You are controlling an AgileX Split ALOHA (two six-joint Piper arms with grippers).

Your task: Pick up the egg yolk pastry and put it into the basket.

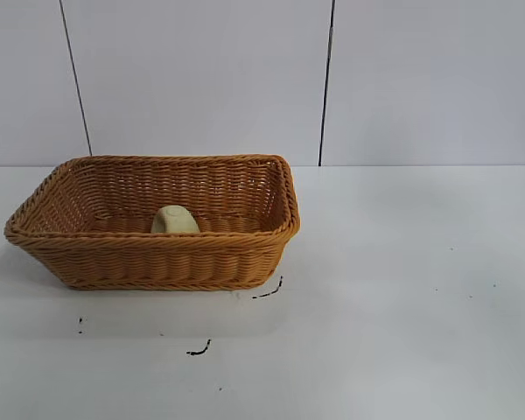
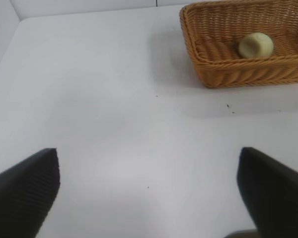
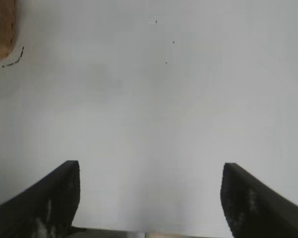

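Observation:
The egg yolk pastry [image 1: 175, 220], a small pale yellow-cream bun, lies inside the orange-tan wicker basket [image 1: 157, 262] at the left of the table. It also shows in the left wrist view [image 2: 256, 45], resting on the floor of the basket [image 2: 223, 74]. My left gripper [image 2: 148, 163] is open and empty, well back from the basket over bare table. My right gripper [image 3: 150, 171] is open and empty over bare table; one corner of the basket [image 3: 2, 29] shows at the edge of its view. Neither arm shows in the exterior view.
The white table [image 1: 402, 289] has a few small black marks [image 1: 199, 350] in front of the basket. A white wall with dark vertical seams [image 1: 325, 83] stands behind.

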